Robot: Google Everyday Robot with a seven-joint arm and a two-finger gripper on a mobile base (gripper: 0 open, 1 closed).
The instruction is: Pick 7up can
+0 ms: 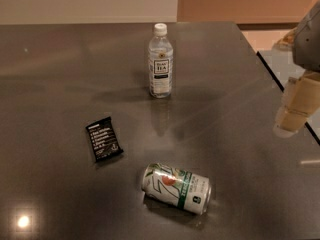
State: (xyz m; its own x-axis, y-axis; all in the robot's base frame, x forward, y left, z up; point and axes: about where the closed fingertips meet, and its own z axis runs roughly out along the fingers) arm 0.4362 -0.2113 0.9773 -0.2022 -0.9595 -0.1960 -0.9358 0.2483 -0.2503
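Sideways, 7up can (pixel 176 188) shows green "7"; jaws hover far right.

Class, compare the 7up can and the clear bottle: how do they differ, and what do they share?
The 7up can lies on its side; the bottle stands upright. The can is silver and green; the bottle is clear, white-capped. Both rest on the table, apart from the gripper at right.

I count one 7up can (pixel 176 188), one white-capped tea bottle (pixel 160 64), one black snack bar (pixel 103 138), and one gripper (pixel 290 121) over the tabletop's (pixel 60 74) right edge.
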